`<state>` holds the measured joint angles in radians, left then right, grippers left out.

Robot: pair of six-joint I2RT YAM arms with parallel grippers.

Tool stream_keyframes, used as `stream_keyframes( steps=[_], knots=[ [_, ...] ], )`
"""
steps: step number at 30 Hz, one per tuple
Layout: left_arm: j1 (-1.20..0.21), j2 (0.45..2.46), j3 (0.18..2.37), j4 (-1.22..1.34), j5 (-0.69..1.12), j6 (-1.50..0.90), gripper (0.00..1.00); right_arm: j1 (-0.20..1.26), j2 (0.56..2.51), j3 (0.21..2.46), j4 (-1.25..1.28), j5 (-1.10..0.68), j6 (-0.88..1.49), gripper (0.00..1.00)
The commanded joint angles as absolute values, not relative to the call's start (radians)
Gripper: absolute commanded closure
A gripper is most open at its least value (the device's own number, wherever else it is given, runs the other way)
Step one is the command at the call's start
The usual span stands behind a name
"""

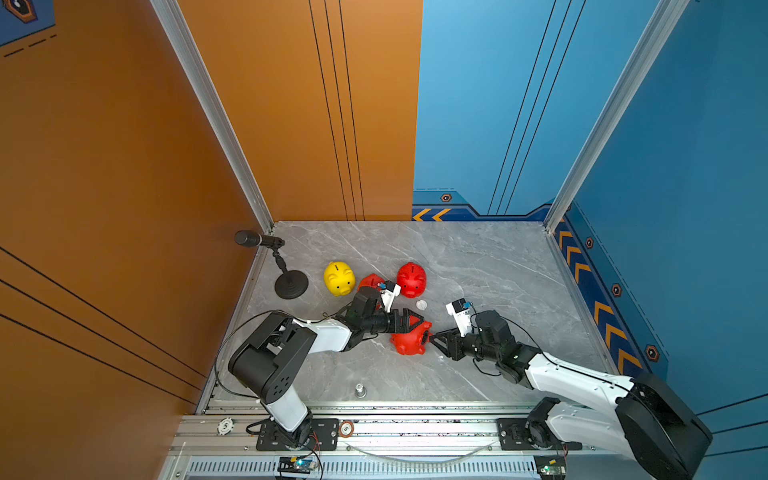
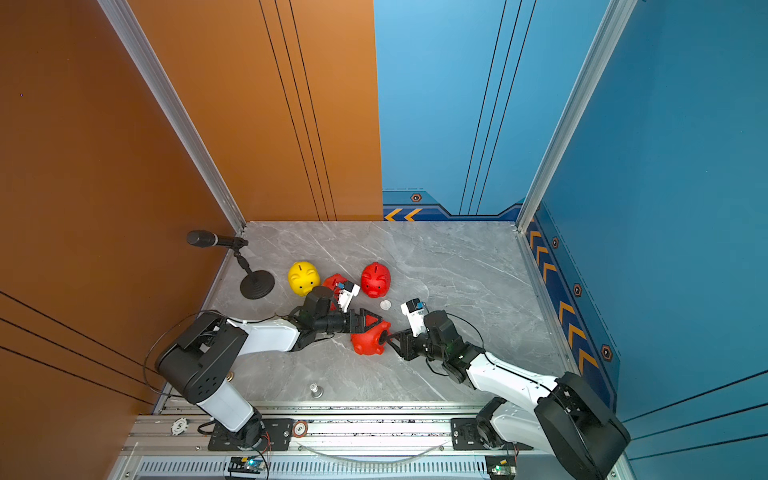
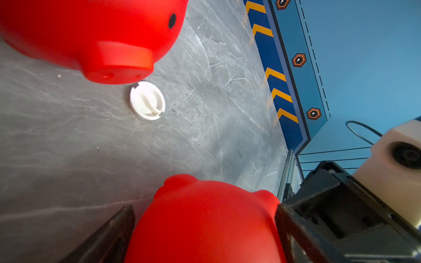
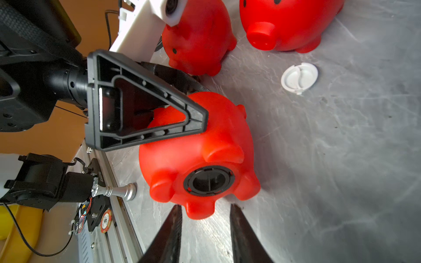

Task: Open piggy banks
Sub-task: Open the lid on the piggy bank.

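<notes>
Left gripper [image 1: 417,325] straddles glossy red plastic piggy bank [image 1: 409,345], lying sideways near centre; jaws still open, no hold yet. Right gripper [image 4: 206,207] jaws narrow, empty, just short of round black belly plug [image 4: 208,181]. Risk: 1 twist spins pig.

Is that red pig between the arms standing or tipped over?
Tipped on its side: the red piggy bank shows its belly plug and feet facing sideways, not down.

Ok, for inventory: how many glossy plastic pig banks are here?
4: yellow plastic pig by the black microphone; half-hidden red pig beside it; upright red pig next along; sideways red pig nearer the robot.
</notes>
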<state>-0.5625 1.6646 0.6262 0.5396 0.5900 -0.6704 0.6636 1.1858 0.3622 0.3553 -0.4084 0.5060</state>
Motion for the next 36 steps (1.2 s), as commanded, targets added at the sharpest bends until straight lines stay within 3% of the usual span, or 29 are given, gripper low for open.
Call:
stream_keyframes(
  steps=[1,25,36],
  knots=[
    [-0.559,1.733,0.579,0.338,0.546,-0.632,0.04,0.673,1.219,0.366,0.442,-0.416,0.517,0.66],
    [-0.556,1.765,0.584,0.347,0.570,-0.641,0.05,0.695,1.434,0.417,0.610,-0.408,0.518,0.73],
    [-0.561,1.769,0.572,0.345,0.562,-0.645,0.06,0.766,1.366,0.433,0.553,-0.308,0.479,0.75]
  ],
)
